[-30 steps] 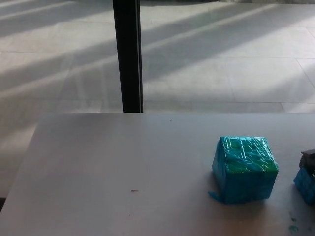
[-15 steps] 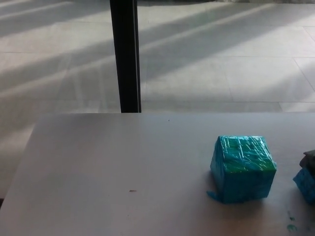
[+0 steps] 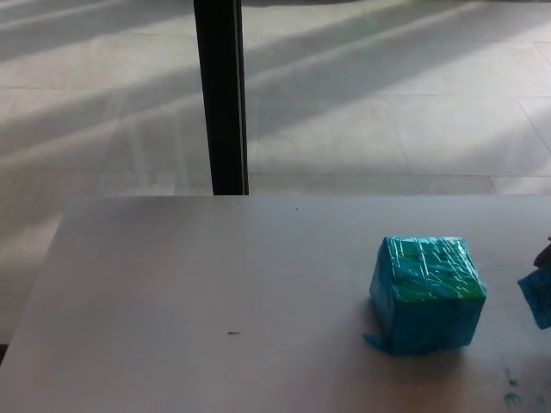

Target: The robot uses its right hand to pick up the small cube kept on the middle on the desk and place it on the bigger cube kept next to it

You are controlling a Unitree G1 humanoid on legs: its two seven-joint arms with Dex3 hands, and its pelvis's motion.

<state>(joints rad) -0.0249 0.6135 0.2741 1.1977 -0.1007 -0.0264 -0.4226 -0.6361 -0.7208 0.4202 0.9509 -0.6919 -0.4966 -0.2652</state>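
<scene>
So the bigger cube (image 3: 428,293) sits on the worktop (image 3: 215,292) toward the right, wrapped in shiny teal film with a loose flap sticking out at its near-left bottom corner. The small cube (image 3: 537,299) is just a blue sliver at the far right edge of frame, apart from the big one. There's a tiny dark bit right above it that's probably the right hand (image 3: 544,255), but honestly I can't tell if it's grasping, clenched or released; too little of it shows. Left hand isn't in view at all.

What worries me: that crinkly top looks slick and not perfectly flat, so the small cube could slide or tip off if it's let go off-centre. Also, a clumsy approach could bump the big cube sideways.
</scene>
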